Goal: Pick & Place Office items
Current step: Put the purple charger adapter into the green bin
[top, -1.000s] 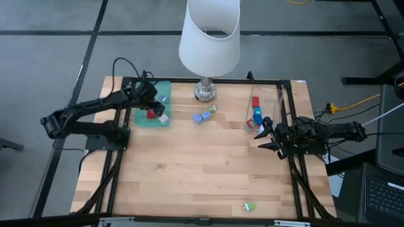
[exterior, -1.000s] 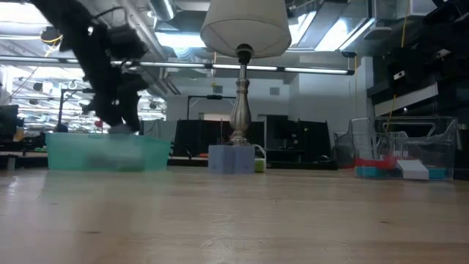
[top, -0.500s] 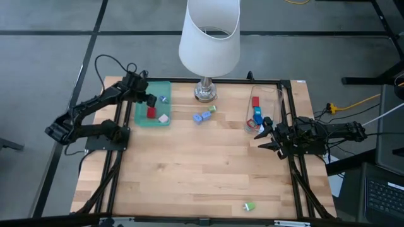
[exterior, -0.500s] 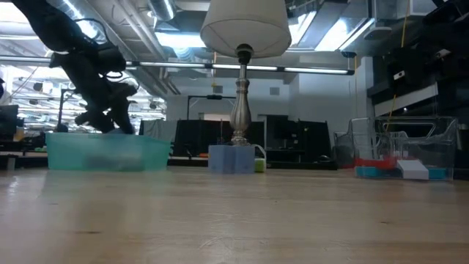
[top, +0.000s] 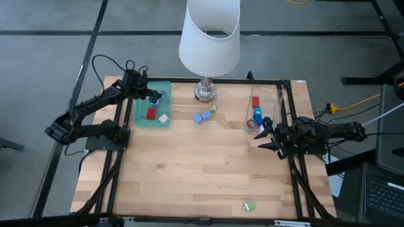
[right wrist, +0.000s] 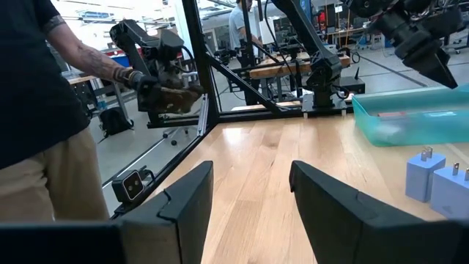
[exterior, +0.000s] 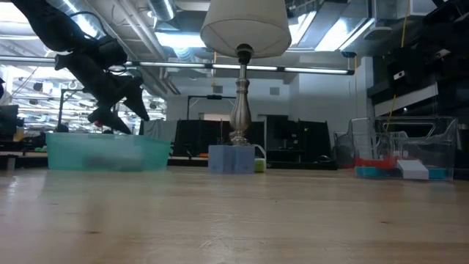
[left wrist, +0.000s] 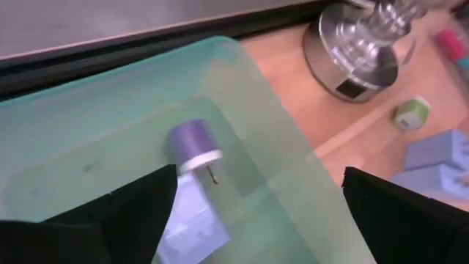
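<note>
The left gripper [top: 154,96] is held over the far end of the green tray [top: 140,117], its fingers spread apart and empty. Directly beneath it a purple item [left wrist: 192,144] is seen lying in the tray, with a red item [top: 151,113] and a white item [top: 164,118] nearer the front. Two blue items [top: 201,117] are placed right of the tray, by the lamp [top: 206,91]. The right gripper [top: 261,133] is parked beside the clear bin [top: 273,94], fingers apart, nothing held.

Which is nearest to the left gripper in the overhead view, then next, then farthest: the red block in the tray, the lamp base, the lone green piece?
1. Red block, in the green tray beside the left gripper.
2. Lamp base, table's far middle.
3. Green piece, near edge.
</note>
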Tool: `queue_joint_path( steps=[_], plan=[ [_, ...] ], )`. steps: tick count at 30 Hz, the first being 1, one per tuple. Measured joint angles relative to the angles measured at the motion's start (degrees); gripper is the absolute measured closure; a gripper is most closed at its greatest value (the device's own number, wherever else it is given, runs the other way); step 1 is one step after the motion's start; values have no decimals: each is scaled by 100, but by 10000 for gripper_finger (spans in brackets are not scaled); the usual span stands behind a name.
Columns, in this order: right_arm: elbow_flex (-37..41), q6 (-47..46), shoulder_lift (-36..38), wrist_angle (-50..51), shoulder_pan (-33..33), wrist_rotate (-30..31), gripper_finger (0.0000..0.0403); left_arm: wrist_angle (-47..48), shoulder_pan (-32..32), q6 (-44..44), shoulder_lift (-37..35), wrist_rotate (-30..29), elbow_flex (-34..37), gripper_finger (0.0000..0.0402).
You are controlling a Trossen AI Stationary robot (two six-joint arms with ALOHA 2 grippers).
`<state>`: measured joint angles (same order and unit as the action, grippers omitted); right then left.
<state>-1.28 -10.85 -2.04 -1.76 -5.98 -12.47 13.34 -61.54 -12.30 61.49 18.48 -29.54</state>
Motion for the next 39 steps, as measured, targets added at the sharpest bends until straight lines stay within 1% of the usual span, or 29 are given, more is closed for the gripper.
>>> queue_joint_path(
  steps=[5, 6, 9, 11, 12, 14, 18, 22, 25, 29, 31, 35, 39],
  plan=[
    [0, 0, 0, 1, -2, 0, 211, -36, 199, -116, 0, 68, -2, 53],
    [0, 0, 0, 2, -1, 0, 211, -30, 270, -258, 3, 152, -2, 59],
    [0, 0, 0, 0, 0, 0, 211, -118, 522, -1117, 161, 680, -4, 75],
    [0, 0, 0, 2, 0, 0, 211, -356, 901, -1312, 267, 965, -10, 82],
    [0, 0, 0, 1, -2, -2, 211, -439, 1144, -1334, 298, 981, -38, 85],
    [0, 0, 0, 2, -2, -2, 211, -526, 1697, -1301, 347, 799, -172, 89],
    [0, 0, 0, 2, -2, -2, 211, -546, 2765, -1019, 499, -60, -701, 91],
    [0, 0, 0, 2, -2, -2, 211, -206, 3537, -801, 1035, -614, -1416, 90],
    [0, 0, 0, 0, -2, -2, 211, 245, 3958, -331, 1677, -938, -1937, 87],
    [0, 0, 0, 0, 0, 0, 211, 617, 4463, 886, 2559, -1393, -2634, 80],
    [0, 0, 0, 0, -2, -2, 211, 822, 4632, 1422, 2929, -1454, -3017, 78],
    [0, 0, 1, 1, 0, -1, 211, 1489, 4786, 2429, 3565, -1742, -3713, 78],
    [0, 0, 1, 2, -2, -1, 211, 2020, 4772, 3294, 3991, -1871, -4238, 78]
  ],
)
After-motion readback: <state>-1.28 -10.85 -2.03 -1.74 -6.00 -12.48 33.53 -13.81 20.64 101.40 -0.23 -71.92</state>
